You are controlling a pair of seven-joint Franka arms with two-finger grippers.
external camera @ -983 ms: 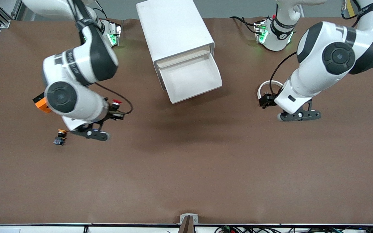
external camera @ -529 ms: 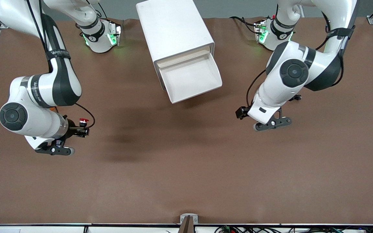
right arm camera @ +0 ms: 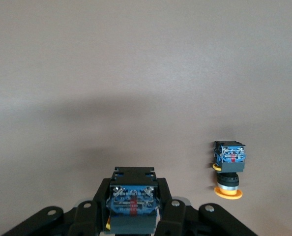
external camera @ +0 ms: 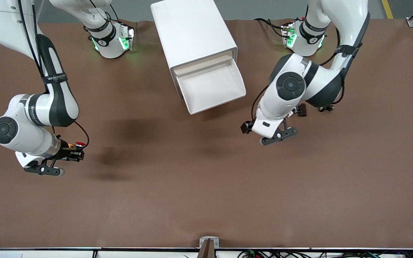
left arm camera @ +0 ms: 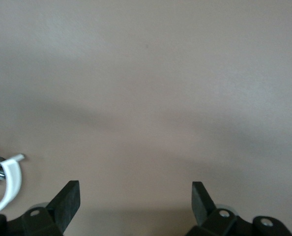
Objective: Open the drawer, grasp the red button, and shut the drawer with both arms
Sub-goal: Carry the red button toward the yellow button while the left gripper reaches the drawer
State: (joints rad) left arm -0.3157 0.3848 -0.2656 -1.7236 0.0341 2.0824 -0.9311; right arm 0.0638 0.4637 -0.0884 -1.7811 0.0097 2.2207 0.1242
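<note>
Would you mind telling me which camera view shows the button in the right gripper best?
The right wrist view: the button fills the foreground, its black-and-blue body clamped in the right gripper. The front view shows only its tiny red cap beside the wrist. The left wrist view does not show it.

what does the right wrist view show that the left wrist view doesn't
Only the right wrist view: the right gripper shut on the button, seen as its black-and-blue body, and a yellow-capped button lying on the table beside it.

Only the left wrist view: the left gripper, open with nothing between its fingers, and part of a white ring at the picture's edge.

Both: bare brown table under the gripper.
</note>
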